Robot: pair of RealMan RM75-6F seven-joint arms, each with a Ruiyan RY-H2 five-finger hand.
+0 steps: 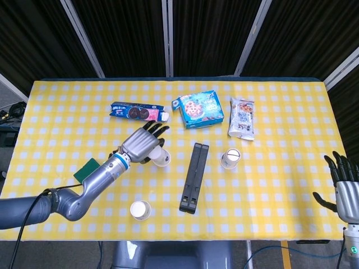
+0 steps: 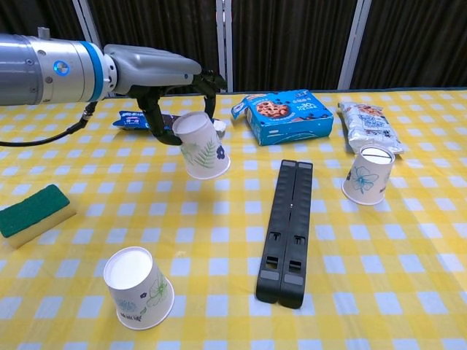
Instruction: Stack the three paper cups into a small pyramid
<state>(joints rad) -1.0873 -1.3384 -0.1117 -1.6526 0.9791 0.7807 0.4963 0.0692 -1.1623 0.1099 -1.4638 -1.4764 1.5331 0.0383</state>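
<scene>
Paper cup, white with a green leaf print (image 2: 201,153), is held upside down and tilted in your left hand (image 1: 143,144), clear of the cloth between the blue biscuit tube (image 1: 139,112) and the black folded stand (image 1: 193,177). Fingers wrap the closed base end; the open rim points down and toward the stand.

Judgement: thin-walled and very light, so it will crush or ovalise under a firm squeeze and tip at a nudge. Keep the hold light, near the stiffer base.

Second white paper cup with blue flowers (image 2: 368,176) stands inverted right of the stand; third white paper cup (image 2: 137,287) stands inverted near the front edge. The three are well apart.

Right hand (image 1: 346,190) idles off the table's right edge, fingers spread, holding nothing.

Yellow-and-white checked tablecloth (image 2: 219,233) lies flat, likely a little slippery. Green sponge (image 2: 34,212), blue cookie box (image 2: 285,115) and silver snack bag (image 2: 369,124) sit around the margins; open room lies left of the stand.
</scene>
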